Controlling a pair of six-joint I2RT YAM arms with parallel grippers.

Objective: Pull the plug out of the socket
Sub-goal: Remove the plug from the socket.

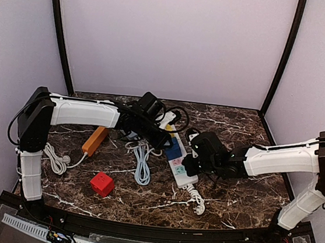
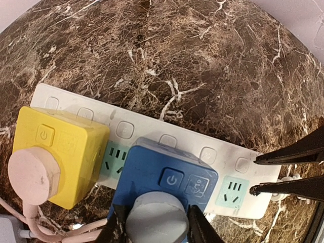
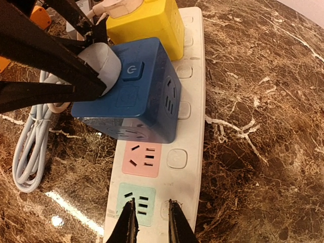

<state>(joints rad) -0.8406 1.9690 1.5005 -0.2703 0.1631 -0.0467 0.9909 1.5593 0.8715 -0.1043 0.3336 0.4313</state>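
**Top external.** Power strip point(image 1: 179, 169) lies on the tabletop point(image 1: 235, 200). The left tool point(image 1: 160, 134) is over the strip's middle. The right tool point(image 1: 192, 160) is at the strip's near end.

**Left wrist.** Round plug point(image 2: 154, 220) is seated in a blue cube point(image 2: 169, 174). The cube sits on the strip, beside a yellow cube point(image 2: 61, 147). The left tool is clenched on the plug, one finger on each side.

**Right wrist.** The right tool is slightly parted and grasps nothing. Its tips are at the strip's green end socket point(image 3: 142, 200); contact cannot be told.

**Step, as judged.** The grip is made and the extraction is not yet done. The next move calls for a straight pull away from the cube's face, with the strip held down.
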